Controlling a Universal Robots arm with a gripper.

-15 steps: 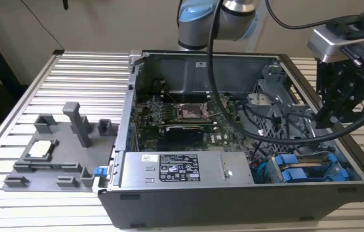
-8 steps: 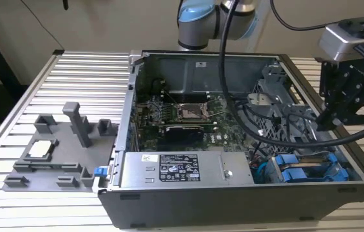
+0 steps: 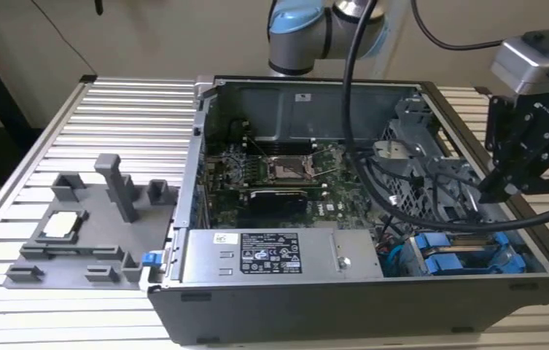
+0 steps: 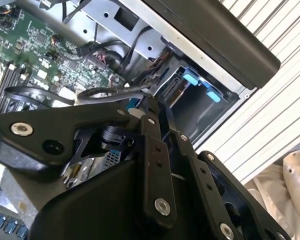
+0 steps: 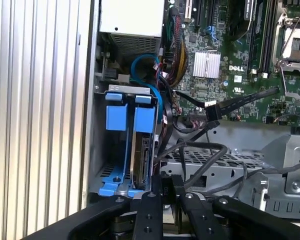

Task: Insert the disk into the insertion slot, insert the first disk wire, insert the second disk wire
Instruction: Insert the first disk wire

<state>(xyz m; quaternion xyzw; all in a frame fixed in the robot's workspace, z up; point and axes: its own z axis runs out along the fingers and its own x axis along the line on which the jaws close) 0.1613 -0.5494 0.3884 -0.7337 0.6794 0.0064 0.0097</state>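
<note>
The disk stands on edge in its blue carrier inside the insertion slot of the grey drive cage, in the case's near corner on the exterior view's right. My gripper hovers just behind the disk's rear end. Its fingers are drawn close together, and the end of a black disk wire seems pinched between them. In the second wrist view the gripper points down at the cage, and a black wire runs into its tip. From outside, my gripper hangs above the cage.
A second blue carrier sits beside the disk. Loose black and blue cables crowd the space between the cage and the motherboard. The power supply lies along the case's front. A grey fixture stands on the slatted table.
</note>
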